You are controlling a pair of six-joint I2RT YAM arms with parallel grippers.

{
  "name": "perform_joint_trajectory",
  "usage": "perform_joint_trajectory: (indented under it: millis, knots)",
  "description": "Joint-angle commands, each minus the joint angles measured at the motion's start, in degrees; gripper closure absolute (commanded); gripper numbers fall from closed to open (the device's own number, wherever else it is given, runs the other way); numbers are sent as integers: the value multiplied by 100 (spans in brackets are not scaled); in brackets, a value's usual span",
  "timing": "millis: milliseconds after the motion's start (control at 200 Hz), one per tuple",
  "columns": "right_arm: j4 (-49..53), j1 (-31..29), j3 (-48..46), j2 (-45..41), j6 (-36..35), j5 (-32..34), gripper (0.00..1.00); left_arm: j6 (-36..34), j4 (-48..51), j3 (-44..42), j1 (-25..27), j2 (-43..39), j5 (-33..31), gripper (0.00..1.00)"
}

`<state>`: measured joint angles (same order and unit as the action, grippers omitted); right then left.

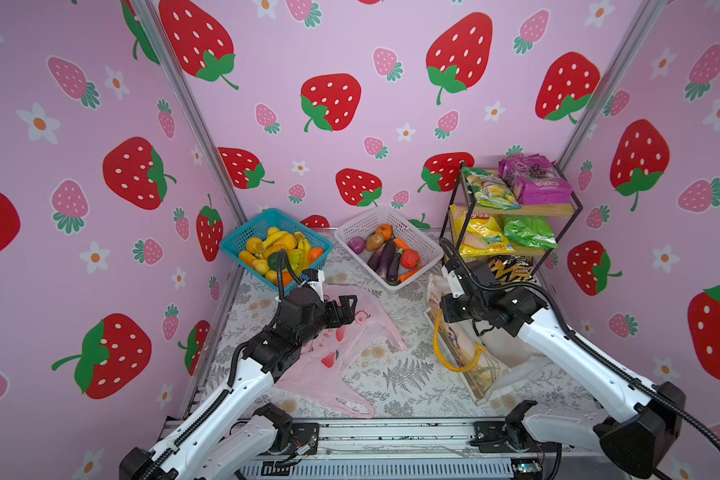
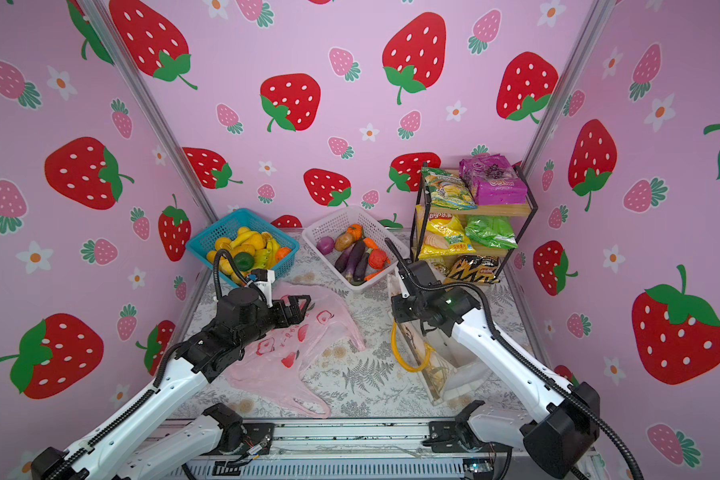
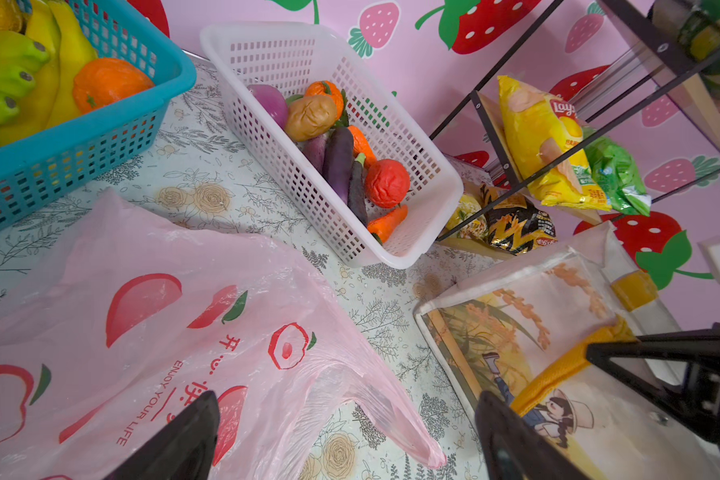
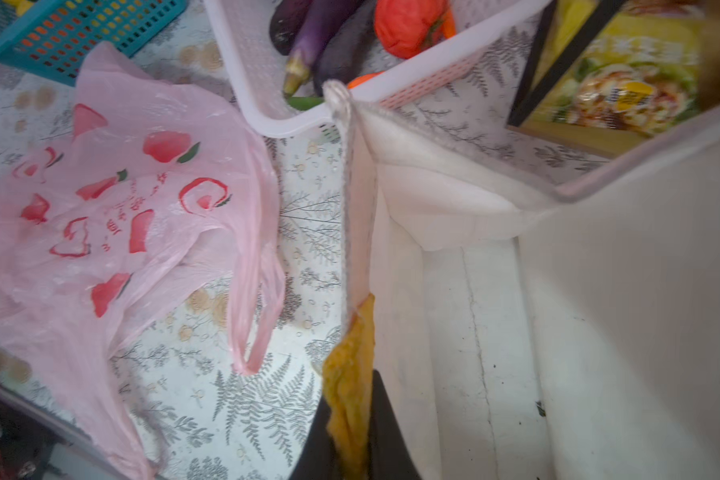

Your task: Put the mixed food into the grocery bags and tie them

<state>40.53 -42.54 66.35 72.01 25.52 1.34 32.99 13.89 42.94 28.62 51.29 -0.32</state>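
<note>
Our right gripper is pinched on the yellow handle at the rim of the white tote, propping its mouth up. Our left gripper stands spread wide and empty over the pink bag. The yellow crisp packet and green snack packet lie on the middle shelf of the rack — just beyond the tote, on the right arm's side. The toy fruits sit in the blue basket behind the left arm, so we judge the free left hand nearer to those.
</note>
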Motion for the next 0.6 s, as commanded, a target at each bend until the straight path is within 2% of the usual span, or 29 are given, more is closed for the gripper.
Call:
perform_joint_trajectory:
  millis: [0, 115, 445, 520, 595]
  knots:
    - [-786, -329, 325, 331, 349, -553, 96, 124, 67, 264, -6, -13, -289, 5]
    - [-1541, -556, 572, 773, 566, -612, 96, 224, 156, 259, -6, -43, -340, 7]
    - [-3503, -632, 990, 1766, 1627, -750, 96, 370, 579, 201, -6, -429, -600, 9]
    - [-3804, -677, 1106, 2103, 1858, -1002, 93, 367, 694, 260, -6, -487, -619, 9]
    - [-3877, -697, 1317, 2350, 1900, -1336, 84, 411, 733, 314, -1, -501, -517, 9]
